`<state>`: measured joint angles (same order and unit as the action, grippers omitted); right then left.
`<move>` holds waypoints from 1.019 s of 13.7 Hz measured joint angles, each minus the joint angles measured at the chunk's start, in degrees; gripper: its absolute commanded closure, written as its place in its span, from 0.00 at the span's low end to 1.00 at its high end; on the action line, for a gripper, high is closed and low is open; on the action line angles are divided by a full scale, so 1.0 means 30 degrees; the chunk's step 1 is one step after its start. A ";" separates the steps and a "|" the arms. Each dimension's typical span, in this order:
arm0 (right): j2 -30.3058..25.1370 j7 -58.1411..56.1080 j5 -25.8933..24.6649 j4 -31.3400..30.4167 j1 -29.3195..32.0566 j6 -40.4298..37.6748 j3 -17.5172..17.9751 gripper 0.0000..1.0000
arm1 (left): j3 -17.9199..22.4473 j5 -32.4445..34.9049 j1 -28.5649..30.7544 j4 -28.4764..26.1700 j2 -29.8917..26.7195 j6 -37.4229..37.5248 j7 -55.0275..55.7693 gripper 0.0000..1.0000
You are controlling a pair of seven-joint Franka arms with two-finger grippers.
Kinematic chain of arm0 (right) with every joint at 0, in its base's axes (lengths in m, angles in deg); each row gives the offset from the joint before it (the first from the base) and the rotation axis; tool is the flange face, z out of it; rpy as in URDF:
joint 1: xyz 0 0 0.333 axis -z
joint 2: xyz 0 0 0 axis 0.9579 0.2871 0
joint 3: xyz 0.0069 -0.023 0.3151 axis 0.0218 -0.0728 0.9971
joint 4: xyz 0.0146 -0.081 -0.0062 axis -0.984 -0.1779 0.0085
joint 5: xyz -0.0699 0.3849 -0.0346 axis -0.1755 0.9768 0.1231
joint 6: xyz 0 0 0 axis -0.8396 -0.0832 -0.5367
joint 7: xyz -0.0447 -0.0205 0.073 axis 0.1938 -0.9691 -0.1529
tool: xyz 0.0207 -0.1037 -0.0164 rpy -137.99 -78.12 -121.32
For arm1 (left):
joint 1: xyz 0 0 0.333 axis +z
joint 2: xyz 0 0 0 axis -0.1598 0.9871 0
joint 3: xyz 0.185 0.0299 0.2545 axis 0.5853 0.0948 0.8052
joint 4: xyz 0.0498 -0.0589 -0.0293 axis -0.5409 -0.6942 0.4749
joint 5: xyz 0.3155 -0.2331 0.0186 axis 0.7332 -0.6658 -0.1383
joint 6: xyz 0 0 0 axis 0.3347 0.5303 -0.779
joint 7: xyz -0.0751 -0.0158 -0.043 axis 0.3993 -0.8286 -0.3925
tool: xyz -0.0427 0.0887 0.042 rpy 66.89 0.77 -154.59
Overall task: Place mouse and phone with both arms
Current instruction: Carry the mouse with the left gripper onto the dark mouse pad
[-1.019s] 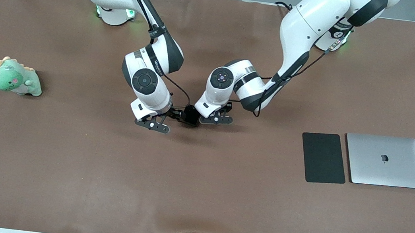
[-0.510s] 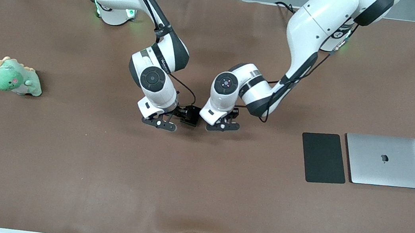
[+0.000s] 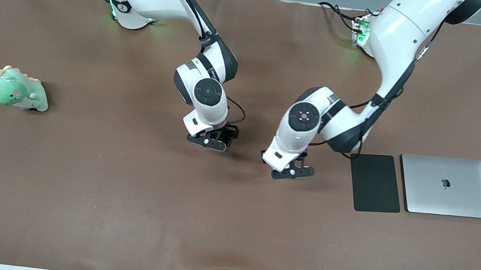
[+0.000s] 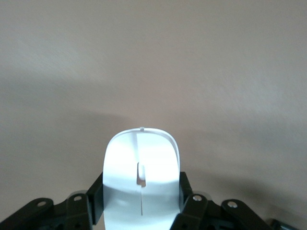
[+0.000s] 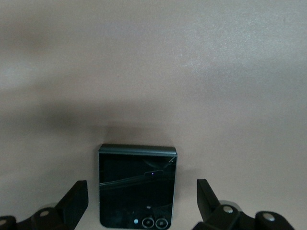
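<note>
The black phone (image 5: 137,187) lies flat on the brown table (image 3: 121,193) near its middle, camera lenses toward my right gripper. My right gripper (image 5: 139,203) (image 3: 209,141) is open right over it, one finger on each side and clear of its edges. In the front view the gripper hides most of the phone. My left gripper (image 4: 141,199) (image 3: 290,172) is shut on the white mouse (image 4: 141,175), gripping its two sides. It holds the mouse over bare table between the phone and the dark pad. The hand hides the mouse in the front view.
A dark grey flat pad (image 3: 375,183) lies toward the left arm's end, with a closed silver laptop (image 3: 447,186) beside it. A green dinosaur plush (image 3: 18,89) sits at the right arm's end.
My left gripper has moved away from the phone toward the dark pad with the mouse. My right gripper has shifted along the table to sit over the phone.
</note>
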<state>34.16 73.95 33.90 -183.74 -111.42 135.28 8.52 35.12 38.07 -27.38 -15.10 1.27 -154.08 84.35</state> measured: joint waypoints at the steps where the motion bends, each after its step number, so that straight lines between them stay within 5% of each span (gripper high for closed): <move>1: 0.0118 0.0023 0.0000 0.0070 0.0003 0.0012 -0.0063 0.00 | -0.0005 0.0000 0.0357 0.0001 -0.0258 0.0291 -0.0400 0.55; 14: 0.1539 0.1048 -0.0081 0.0971 -0.0184 0.0691 -0.0087 0.00 | -0.0391 0.0000 0.6097 -0.0320 -0.2153 0.3684 -0.6489 0.55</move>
<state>38.77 77.09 33.66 -180.82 -111.98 137.35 8.26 33.94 38.07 -9.09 -16.06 -5.19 -143.03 64.89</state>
